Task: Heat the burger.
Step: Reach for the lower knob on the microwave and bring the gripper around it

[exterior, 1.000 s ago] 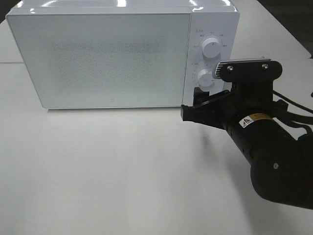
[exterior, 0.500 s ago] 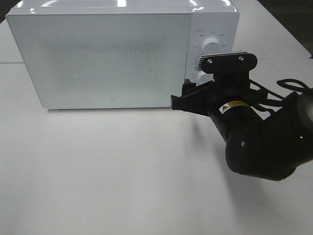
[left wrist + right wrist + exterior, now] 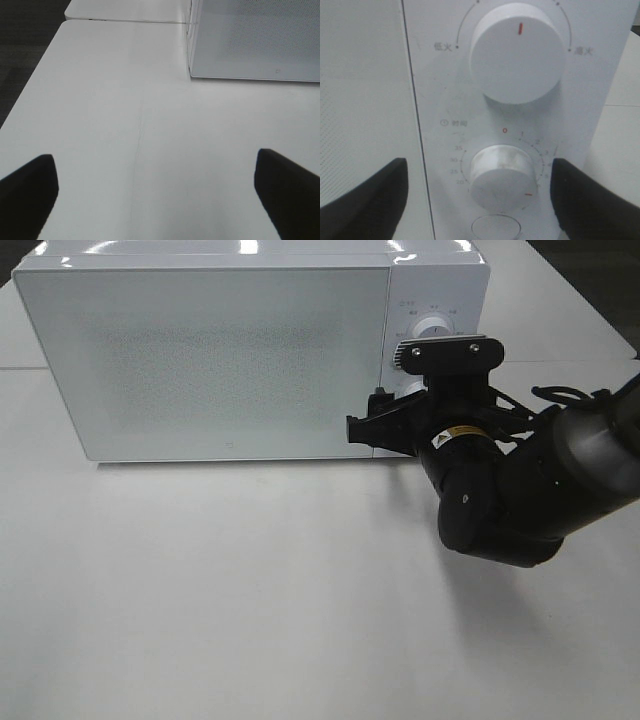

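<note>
At the microwave point(image 3: 220, 350): my right gripper point(image 3: 479, 200) is up against the control panel. Its two fingers point(image 3: 362, 200) are spread wide, one on either side of the timer knob point(image 3: 501, 176), with a gap showing on each side and nothing clamped. The knob's red mark points right, toward the low-number side of its dial. The upper knob point(image 3: 517, 52), for power, has its red mark straight up. A round button point(image 3: 496, 229) sits just beneath the timer knob.

The door point(image 3: 210, 360) is shut flush against the white case. Its dotted panel hides the inside, so the burger appears in no view, and I cannot tell whether it sits in there.

My left gripper point(image 3: 157, 195) hangs over the bare white table point(image 3: 250, 590), off the door's near corner. Its fingers are fully apart and empty.
</note>
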`<control>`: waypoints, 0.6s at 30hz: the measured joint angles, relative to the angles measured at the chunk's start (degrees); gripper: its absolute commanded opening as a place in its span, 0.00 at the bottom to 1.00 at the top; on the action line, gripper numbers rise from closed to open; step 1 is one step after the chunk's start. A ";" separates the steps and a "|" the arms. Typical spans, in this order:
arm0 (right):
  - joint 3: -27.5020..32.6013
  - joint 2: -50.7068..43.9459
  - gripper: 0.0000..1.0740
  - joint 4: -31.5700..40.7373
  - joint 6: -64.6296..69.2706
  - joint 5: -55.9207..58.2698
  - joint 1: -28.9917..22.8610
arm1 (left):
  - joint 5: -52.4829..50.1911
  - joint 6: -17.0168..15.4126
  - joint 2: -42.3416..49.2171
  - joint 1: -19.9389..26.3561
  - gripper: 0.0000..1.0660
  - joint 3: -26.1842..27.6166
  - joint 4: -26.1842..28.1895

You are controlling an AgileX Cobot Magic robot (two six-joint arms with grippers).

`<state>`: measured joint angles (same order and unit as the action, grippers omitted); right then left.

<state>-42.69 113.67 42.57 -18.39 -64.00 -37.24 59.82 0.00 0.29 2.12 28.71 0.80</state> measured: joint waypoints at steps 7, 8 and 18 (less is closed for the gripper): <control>-2.18 1.49 0.70 -0.46 0.29 0.17 1.89 | 0.00 0.00 0.00 0.00 0.94 0.00 0.00; -2.18 1.49 0.70 -0.46 0.29 0.17 1.89 | 0.00 0.00 0.00 0.00 0.94 0.00 0.00; -3.27 3.95 0.70 -0.40 0.46 -0.17 2.01 | 0.00 0.00 0.00 0.00 0.94 0.00 0.00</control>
<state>-45.95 117.63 42.17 -17.93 -64.17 -35.24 59.82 0.00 0.29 2.12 28.71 0.80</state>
